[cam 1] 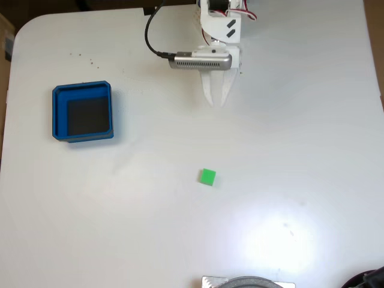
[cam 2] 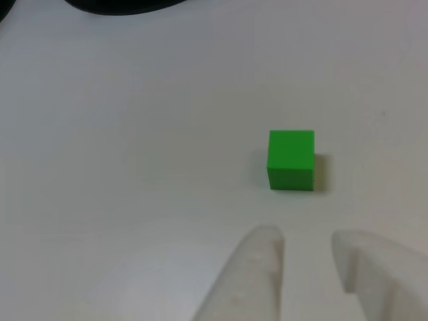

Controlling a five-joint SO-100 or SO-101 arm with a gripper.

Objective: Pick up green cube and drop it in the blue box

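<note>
The green cube (cam 1: 207, 176) lies alone on the white table, a little below the middle in the fixed view. My gripper (cam 1: 216, 103) hangs above it in that picture, white fingers pointing toward the cube and well short of it. The other view looks along the fingers: the cube (cam 2: 291, 159) sits some way beyond the two fingertips, and the gripper (cam 2: 307, 241) is open by a narrow gap with nothing between the fingers. The blue box (cam 1: 59, 117) stands far to the left, its dark floor bare.
A black cable (cam 1: 149, 36) loops from a silver camera housing (cam 1: 201, 60) on the wrist. A grey round object (cam 1: 249, 282) and a dark shape (cam 1: 367, 279) sit at the bottom table edge. A dark object (cam 2: 120, 5) lies beyond the cube.
</note>
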